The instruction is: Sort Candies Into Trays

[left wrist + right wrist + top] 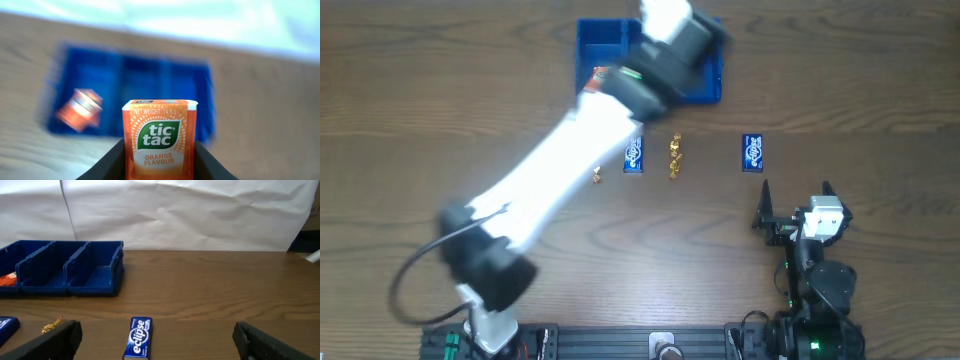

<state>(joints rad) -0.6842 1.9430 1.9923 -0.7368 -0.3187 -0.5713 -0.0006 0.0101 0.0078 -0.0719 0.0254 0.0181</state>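
**Left fingers [111, 164] pinch an orange box [160, 142] above the blue tray [165, 75]: the wrong compartment is the main risk**

The left fingers clamp the orange box by its lower sides and hold it upright, so most of its height stands free above the grip. It hangs over the three-compartment blue tray at the far side of the tabletop [880, 110]. A second orange box [80, 110] lies tilted in one end compartment, the leftmost one in the top view.

In the left wrist view the held box sits in front of the middle of the tray rather than that end compartment. Letting go here would probably put it in a compartment that does not match its twin. A release above a divider wall could leave it straddling two compartments or tip it out over the rim. Because the grip is low on a tall, smooth box, the box could also pivot between the fingers and fall askew. A release from well above the tray would let it bounce.

The right fingers [55, 341] are spread wide with nothing in them, low over the near tabletop. A blue pack [137, 339] lies just ahead of them, with a gold candy [51, 325] and another blue pack [6, 325] farther along the row. All three are unsorted. The left arm [580, 150] stretches above that row, so a right-arm reach toward the tray could cross its path.
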